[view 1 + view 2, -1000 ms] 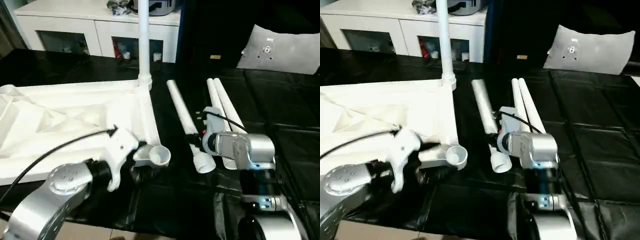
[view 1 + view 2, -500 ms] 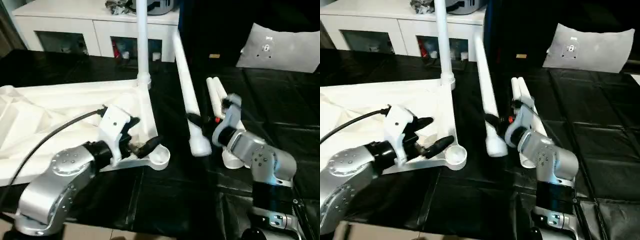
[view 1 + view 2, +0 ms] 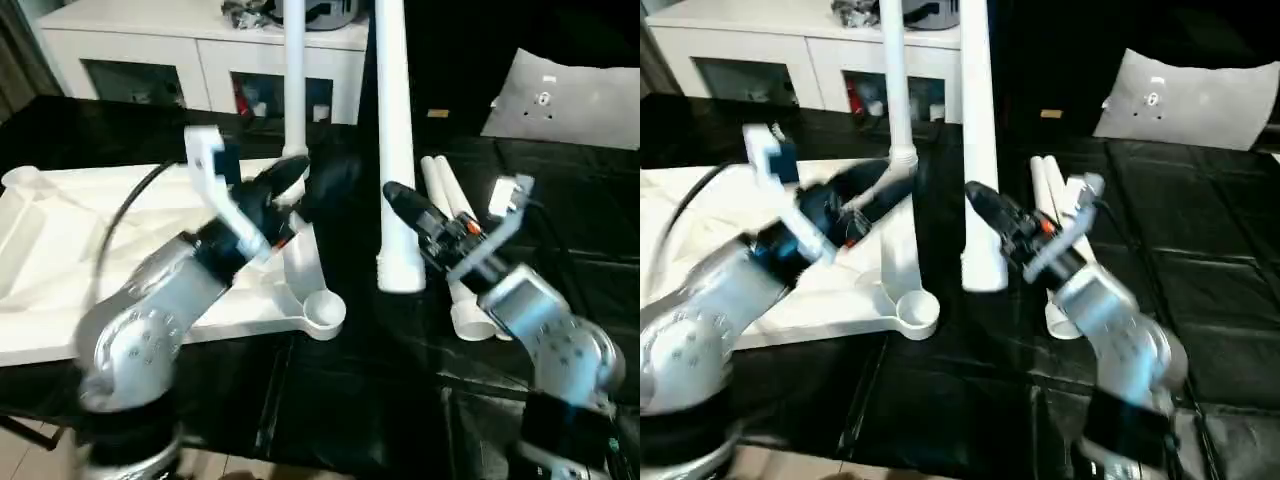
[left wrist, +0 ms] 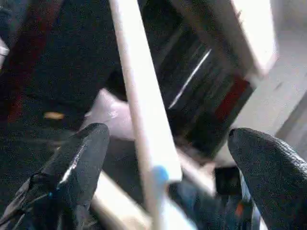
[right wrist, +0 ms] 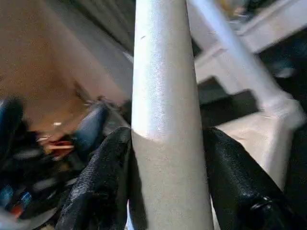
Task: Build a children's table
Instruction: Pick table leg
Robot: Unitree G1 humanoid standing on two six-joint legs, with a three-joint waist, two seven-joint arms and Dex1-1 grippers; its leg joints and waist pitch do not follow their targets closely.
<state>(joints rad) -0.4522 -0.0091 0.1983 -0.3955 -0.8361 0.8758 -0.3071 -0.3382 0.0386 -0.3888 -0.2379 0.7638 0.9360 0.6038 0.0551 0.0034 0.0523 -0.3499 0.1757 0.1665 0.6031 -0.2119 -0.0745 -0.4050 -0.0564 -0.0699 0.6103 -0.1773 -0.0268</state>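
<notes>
The white table top (image 3: 60, 250) lies upside down on the black surface, ribbed side up. One white leg (image 3: 294, 80) stands upright in its far right corner socket. The near right corner socket (image 3: 324, 312) holds nothing. My right gripper (image 3: 398, 203) is shut on a second leg (image 3: 392, 120) and holds it upright, thick end (image 3: 402, 275) hanging just right of the near socket. In the right wrist view both fingers (image 5: 100, 177) press that leg (image 5: 163, 120). My left gripper (image 3: 308, 185) is open, raised beside the standing leg, with nothing between its fingers (image 4: 81, 158).
Two more legs (image 3: 445, 200) lie side by side on the black mat (image 3: 580, 240), right of the held leg. A white cabinet with glass doors (image 3: 150, 50) stands at the back. A flat white board (image 3: 565, 95) leans at the back right.
My right gripper has swung its leg from tilted to upright and carried it nearer the table top. My left gripper has risen from the near corner socket to the standing leg.
</notes>
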